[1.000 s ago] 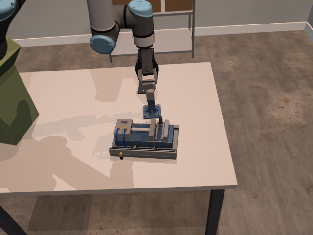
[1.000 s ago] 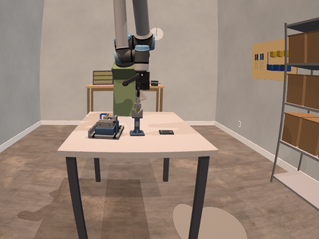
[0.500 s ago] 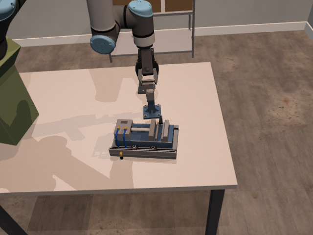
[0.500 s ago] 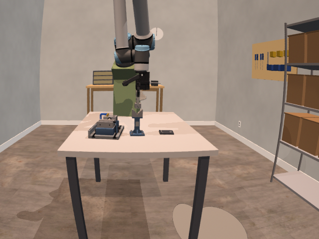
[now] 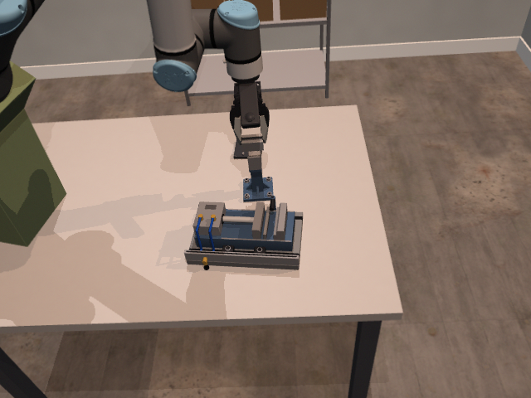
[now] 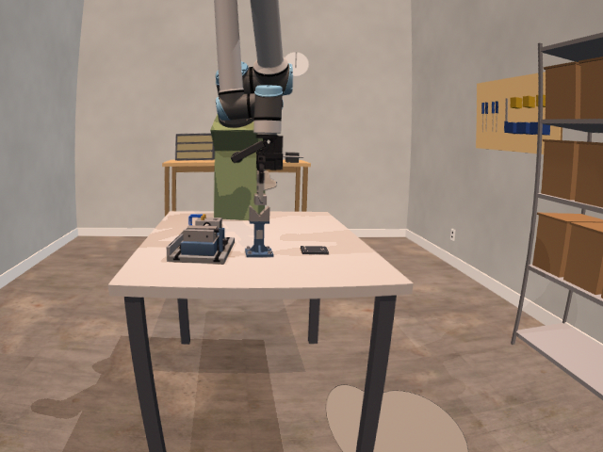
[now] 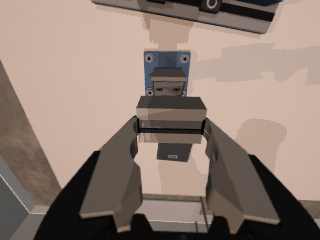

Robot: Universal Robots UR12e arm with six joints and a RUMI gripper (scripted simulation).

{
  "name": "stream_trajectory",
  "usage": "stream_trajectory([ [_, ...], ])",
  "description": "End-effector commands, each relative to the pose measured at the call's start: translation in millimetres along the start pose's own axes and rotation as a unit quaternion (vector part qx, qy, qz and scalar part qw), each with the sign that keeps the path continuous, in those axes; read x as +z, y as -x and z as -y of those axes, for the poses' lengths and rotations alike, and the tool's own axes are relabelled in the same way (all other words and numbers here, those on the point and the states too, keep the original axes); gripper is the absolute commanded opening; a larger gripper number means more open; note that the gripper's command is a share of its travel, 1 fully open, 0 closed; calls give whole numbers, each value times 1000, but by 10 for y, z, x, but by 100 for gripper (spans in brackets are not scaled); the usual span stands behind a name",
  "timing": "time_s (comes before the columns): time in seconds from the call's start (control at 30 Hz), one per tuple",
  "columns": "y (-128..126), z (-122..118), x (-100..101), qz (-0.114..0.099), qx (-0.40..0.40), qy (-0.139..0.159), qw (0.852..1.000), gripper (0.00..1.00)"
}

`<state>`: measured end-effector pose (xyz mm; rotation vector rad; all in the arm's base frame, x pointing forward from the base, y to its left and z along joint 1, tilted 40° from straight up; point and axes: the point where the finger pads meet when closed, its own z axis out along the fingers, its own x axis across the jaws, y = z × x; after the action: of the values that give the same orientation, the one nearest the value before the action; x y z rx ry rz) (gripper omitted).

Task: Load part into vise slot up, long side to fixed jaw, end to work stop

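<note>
Across the room from above, a pale rectangular table [image 5: 325, 278] [image 6: 263, 289] stood on a mottled brown floor [image 5: 450, 257] [image 6: 438, 330]. From outside, grey walls [image 6: 340, 146] framed it. Up close, the black-and-grey two-jaw gripper [image 5: 251, 128] [image 6: 261, 169] [image 7: 169, 117] pinched the grey slotted metal block [image 5: 251, 144] [image 6: 258, 200] [image 7: 171, 114], partly spread around it.

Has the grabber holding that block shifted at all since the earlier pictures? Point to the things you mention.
No: the end effector [image 5: 251, 136] [image 6: 261, 194] [image 7: 169, 117] shows no visible shift against the V-block stand [image 5: 257, 192] [image 6: 259, 238] [image 7: 167, 59].
</note>
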<state>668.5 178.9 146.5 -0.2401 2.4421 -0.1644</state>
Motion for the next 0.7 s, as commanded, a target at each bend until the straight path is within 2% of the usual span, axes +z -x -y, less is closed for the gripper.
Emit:
stream_trajectory([
  [0.0, 4, -1, -8, 1, 0, 0, 1000, 0],
  [0.67, 4, -1, -165, 1, 0, 0, 1000, 0],
])
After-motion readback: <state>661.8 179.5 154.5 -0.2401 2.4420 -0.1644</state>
